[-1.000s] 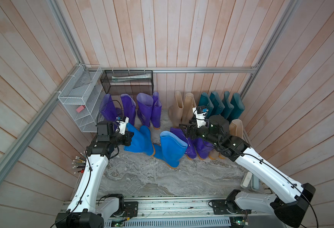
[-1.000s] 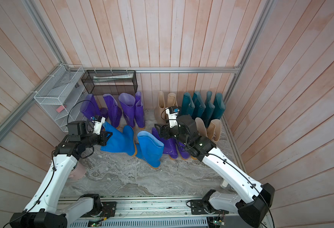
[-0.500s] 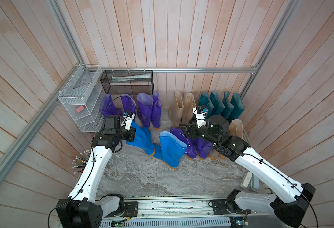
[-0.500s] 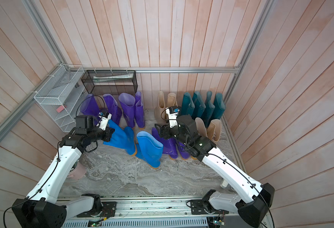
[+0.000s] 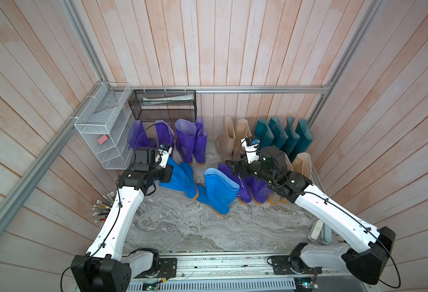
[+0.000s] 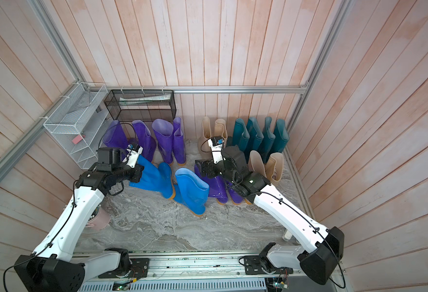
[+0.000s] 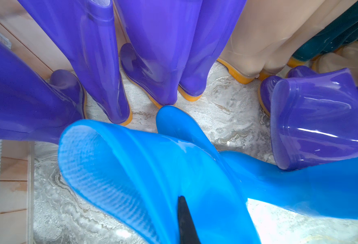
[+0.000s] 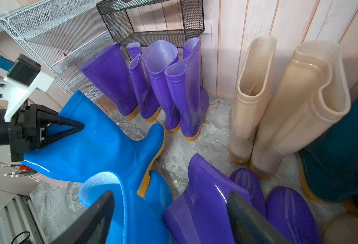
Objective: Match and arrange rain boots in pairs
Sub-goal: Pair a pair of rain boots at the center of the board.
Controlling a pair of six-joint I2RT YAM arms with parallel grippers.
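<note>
Since a moment ago, my left arm has swung in toward the back wall and taken its blue boot along. My right tool has also spread a bit wider.

My left tool [image 8: 79, 126] is pinching the top edge of the held blue boot [image 5: 182, 179]. I hold it there because the edge is thin and easy to pinch. The boot leans far over. Its toe points at the back purple boots [image 5: 186, 141], and its yellow sole faces the other blue boot [image 5: 220, 192]. I cannot tell if the sole touches the worktop [image 5: 195, 227]. I think I am bringing it beside its twin so the two make a pair.

My right tool [image 5: 233, 168] is spread wide and holds nothing. It hangs over the top of the other blue boot and the front purple boots [image 5: 248, 189]. My guess is that it is ready to steady one of them.

By the back wall, the beige boots [image 5: 233, 136] and the dark green boots [image 5: 283, 136] stand up in neat rows, each color together.
</note>
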